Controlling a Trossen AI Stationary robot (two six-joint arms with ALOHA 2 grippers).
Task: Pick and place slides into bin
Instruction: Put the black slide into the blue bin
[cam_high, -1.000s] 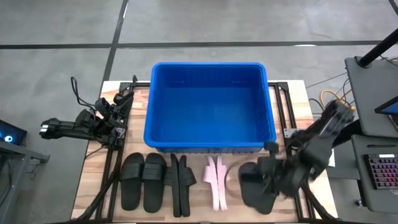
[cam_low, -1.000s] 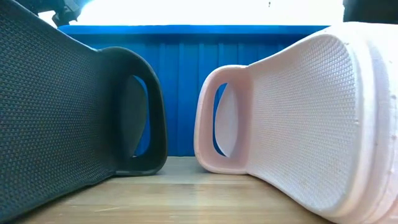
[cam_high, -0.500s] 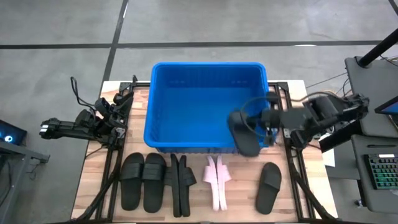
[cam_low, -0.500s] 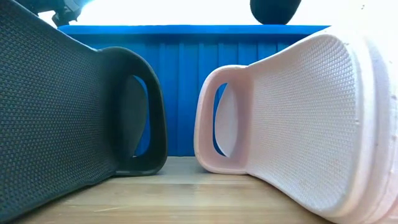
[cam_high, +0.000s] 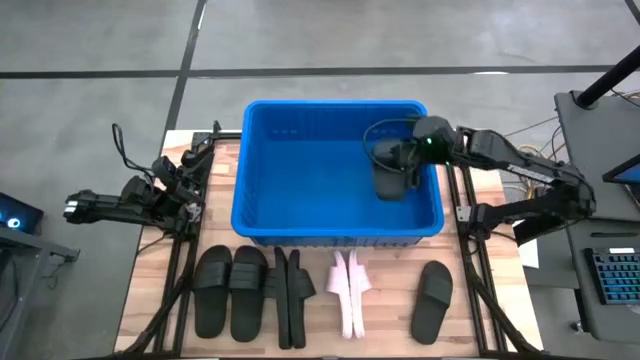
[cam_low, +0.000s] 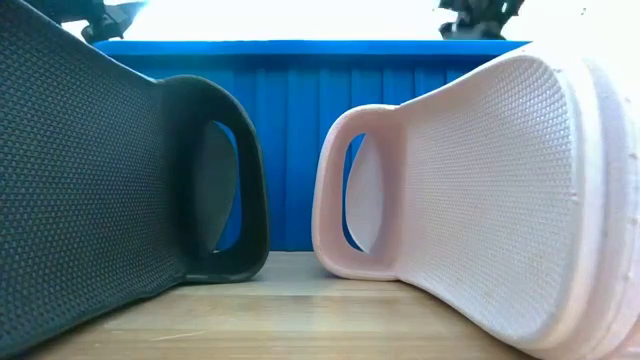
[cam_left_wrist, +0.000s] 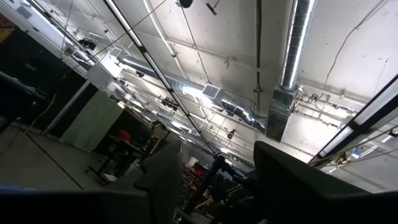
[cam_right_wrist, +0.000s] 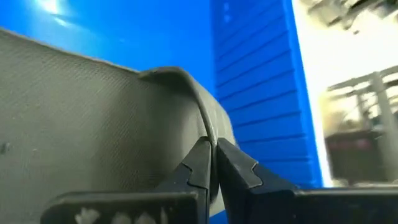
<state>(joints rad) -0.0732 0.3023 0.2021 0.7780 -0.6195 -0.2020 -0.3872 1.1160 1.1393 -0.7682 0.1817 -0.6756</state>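
Claws first, from the left: the left claw (cam_high: 72, 209) hangs off the counter's (cam_high: 390, 325) left edge, its fingers partly spread. Along the front of the counter lie a black pair (cam_high: 231, 290) flat, two more black slides on edge (cam_high: 290, 298), the pink pair (cam_high: 349, 290) on edge, and a lone black slide (cam_high: 432, 301) flat. Behind them stands the blue bin (cam_high: 258, 222). Over the bin's right half, the right claw (cam_high: 408, 160) pinches a black slide's strap (cam_right_wrist: 199, 118) (fingertips pressed on its edge), the slide (cam_high: 390, 172) hanging inside the walls.
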